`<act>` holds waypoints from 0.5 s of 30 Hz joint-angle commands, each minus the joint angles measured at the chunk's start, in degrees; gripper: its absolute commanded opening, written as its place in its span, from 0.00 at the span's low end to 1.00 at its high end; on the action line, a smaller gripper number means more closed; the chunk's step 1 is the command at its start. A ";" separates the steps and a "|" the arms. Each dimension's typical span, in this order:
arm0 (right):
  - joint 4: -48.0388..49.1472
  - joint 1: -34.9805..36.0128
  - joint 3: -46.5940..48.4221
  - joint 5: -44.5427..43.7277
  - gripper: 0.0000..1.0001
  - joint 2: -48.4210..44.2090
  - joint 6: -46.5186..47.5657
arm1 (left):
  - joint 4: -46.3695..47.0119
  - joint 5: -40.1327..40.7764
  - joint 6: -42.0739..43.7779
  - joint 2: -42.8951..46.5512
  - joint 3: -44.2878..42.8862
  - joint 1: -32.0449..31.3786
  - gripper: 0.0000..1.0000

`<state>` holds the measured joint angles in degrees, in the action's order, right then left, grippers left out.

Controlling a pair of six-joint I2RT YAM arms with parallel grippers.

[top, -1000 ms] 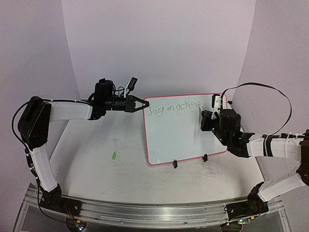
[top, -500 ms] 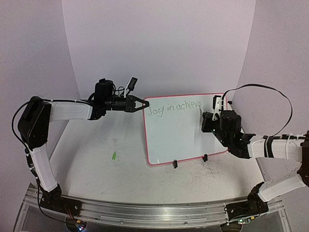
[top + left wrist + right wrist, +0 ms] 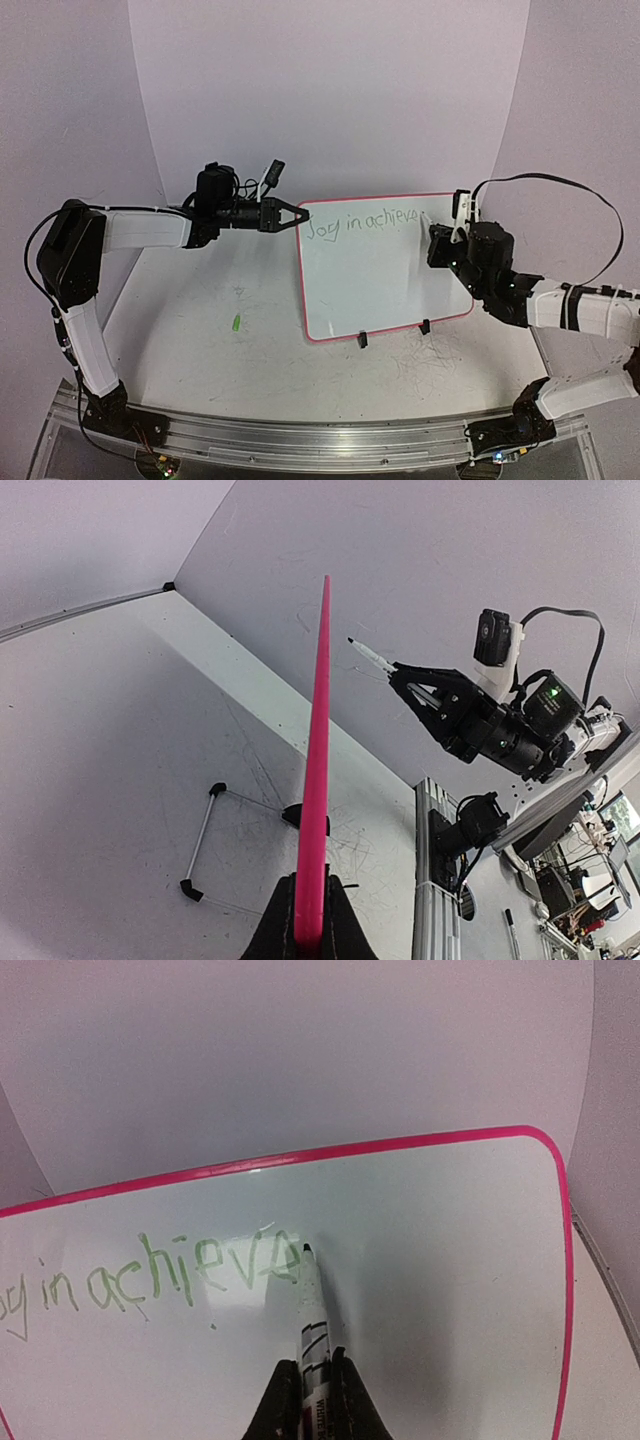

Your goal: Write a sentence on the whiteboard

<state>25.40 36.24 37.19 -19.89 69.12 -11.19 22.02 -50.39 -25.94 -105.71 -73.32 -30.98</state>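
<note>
The step in hand is writing the next letter after "achieve". The right end effector (image 3: 313,1375) is clamped on a marker (image 3: 315,1310), whose dark tip sits just past the last "e". From the right wrist view the tip seems to meet the surface, but the left wrist view hints at a small gap, so I cannot tell whether it touches.

To do this well, the tip should press lightly and evenly, since a hard push could rock the tilted board. Strokes should stay on the line of the letters already there and about their height. There looks to be enough bare room to the right for the rest of the word, provided the letters stay narrow. The left end effector (image 3: 300,216) is closed on the board's far left corner, pinching the pink rim, and that brace should hold firm while the marker moves.

The whiteboard (image 3: 380,285) stands on the bench (image 3: 200,330) between the two arms, propped at a tilt on two black feet (image 3: 362,340) at its near edge. It is glossy white with a thin pink-red rim and rounded corners. The sentence (image 3: 190,1275) runs along the top in thin, slightly uneven green letters and reads "Joy in achieve" so far, with the space below it blank.
</note>
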 commanded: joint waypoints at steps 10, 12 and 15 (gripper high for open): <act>2.84 -1.72 4.38 2.65 0.00 3.72 2.91 | -1.37 1.08 2.83 1.46 0.37 -1.45 0.00; 3.31 -1.74 4.22 3.08 0.00 3.86 3.11 | -1.37 1.08 2.85 1.52 0.37 -1.45 0.00; 3.53 -1.78 4.21 2.68 0.00 4.15 3.30 | -1.45 1.10 2.90 1.48 0.37 -1.45 0.00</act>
<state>26.10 34.68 39.03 -17.72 72.77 -8.98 22.03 -50.39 -25.89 -105.69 -73.32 -30.98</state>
